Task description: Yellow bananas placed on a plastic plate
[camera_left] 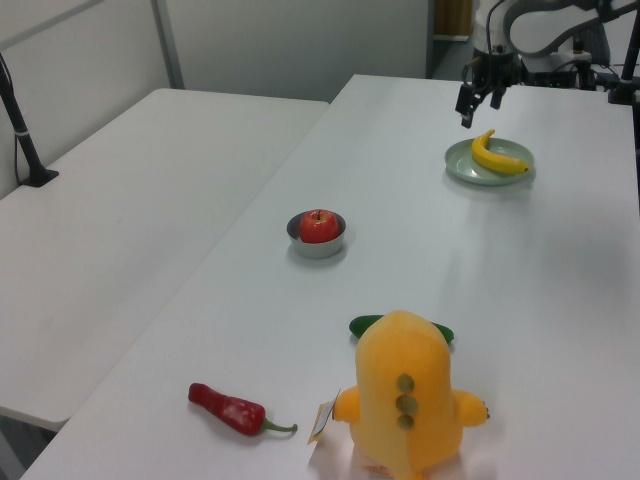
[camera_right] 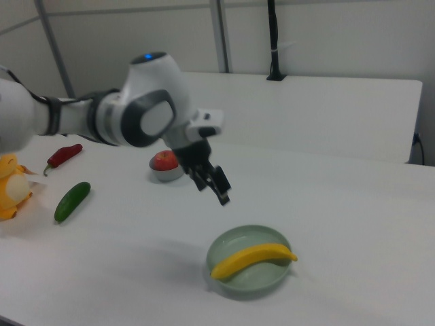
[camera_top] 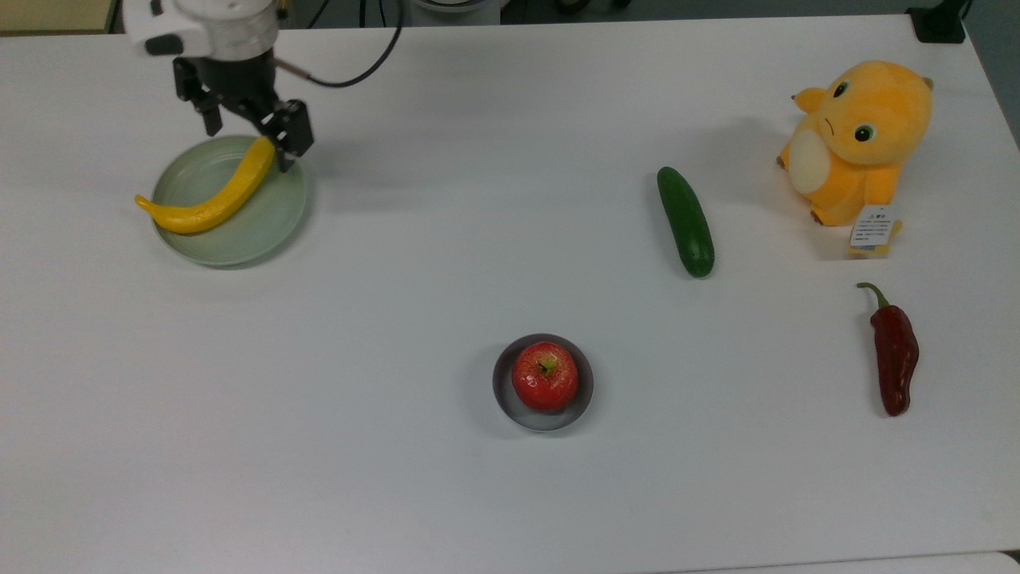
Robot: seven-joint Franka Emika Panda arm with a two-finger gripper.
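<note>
— Gripper (camera_top: 249, 119) position and state?
— It is seen raised above the far rim of the plastic plate (camera_top: 263, 231) in the top view, with its two fingers spread apart and nothing held between them. In the right view the gripper (camera_right: 212, 183) is shown hanging in the air over the table (camera_top: 446, 263), clear of the plate (camera_right: 268, 285).
— And the yellow bananas (camera_top: 209, 198)?
— A single curved banana is laid across the plate, untouched by the fingers. In the top view its thin stem tip is seen reaching past the rim on the top view's left, while its other end lies near the far rim, just below the gripper. In the left view the banana (camera_left: 497, 155) is seen resting on the plate (camera_left: 470, 170), with the gripper (camera_left: 479, 100) up and to the left view's left of it.
— What else is laid out?
— A red apple (camera_top: 545, 375) is set in a small dark-grey dish (camera_top: 504, 399) near the middle; a cucumber (camera_top: 685, 221), a red chilli (camera_top: 894, 355) and an orange plush toy (camera_top: 859, 139) are placed well apart from the plate, on the top view's right.
</note>
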